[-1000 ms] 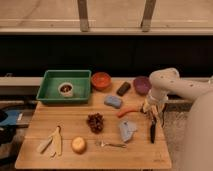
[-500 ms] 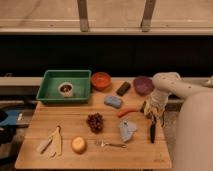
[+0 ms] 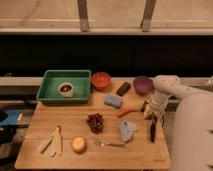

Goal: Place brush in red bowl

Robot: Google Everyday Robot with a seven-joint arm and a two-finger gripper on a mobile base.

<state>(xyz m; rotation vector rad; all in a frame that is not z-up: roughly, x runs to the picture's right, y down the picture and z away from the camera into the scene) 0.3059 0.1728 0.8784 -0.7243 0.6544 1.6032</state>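
Robot test lab: cluttered wooden table [image 3: 47,114] beneath a windowed wall [image 3: 112,14], gripper [image 3: 149,113] by the table's right edge.

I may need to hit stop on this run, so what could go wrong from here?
The claw is at one end of the black brush near the table edge; a glancing grasp might roll it off. The orange-handled tool lies just beside the claw and could be nudged or grabbed instead. Carrying to the red bowl passes the purple bowl.

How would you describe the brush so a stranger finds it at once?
Look at the wooden table, near its right edge. Right by the gripper, toward the table's front edge, lies the brush. It is thin and all black, unlike the orange-handled tool nearby.
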